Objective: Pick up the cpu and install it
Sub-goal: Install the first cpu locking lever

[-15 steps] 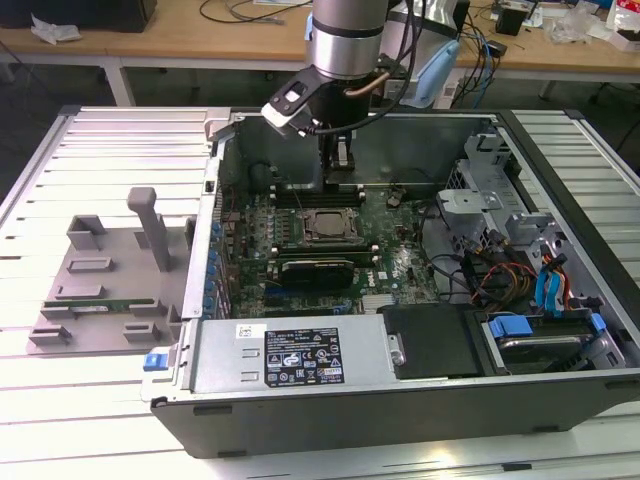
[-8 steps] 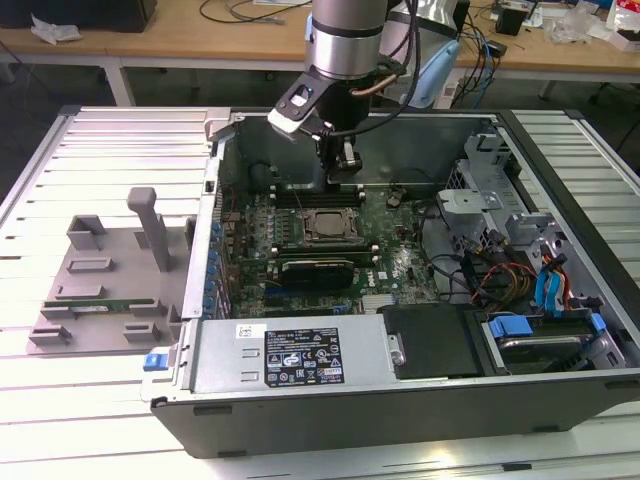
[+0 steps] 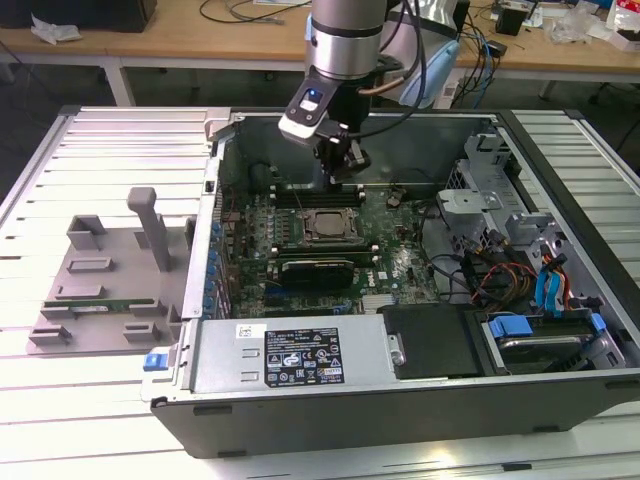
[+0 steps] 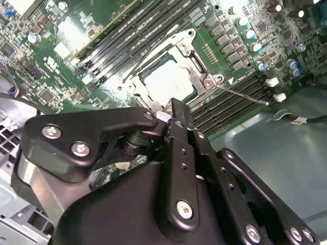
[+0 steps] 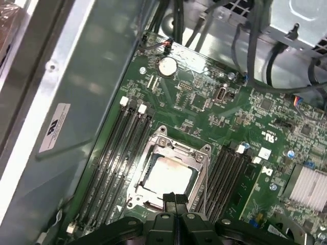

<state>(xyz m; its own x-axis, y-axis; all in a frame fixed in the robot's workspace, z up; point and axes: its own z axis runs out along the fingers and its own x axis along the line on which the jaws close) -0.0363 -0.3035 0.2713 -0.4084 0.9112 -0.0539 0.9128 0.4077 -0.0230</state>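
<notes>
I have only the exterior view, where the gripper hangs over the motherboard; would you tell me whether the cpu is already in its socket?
Observer: Yes. In the first wrist view the cpu lies flat inside the socket, silver top up.
Operator: Thank you. Is the gripper carrying anything?
Observer: It appears not. In the first wrist view the gripper has its fingertips closed together, with the cpu beyond them in the socket.
Operator: And are the slots beside the socket filled?
Observer: In the first wrist view the memory slots left of the socket look empty, but a green memory module stands in the bank on the right.
</notes>
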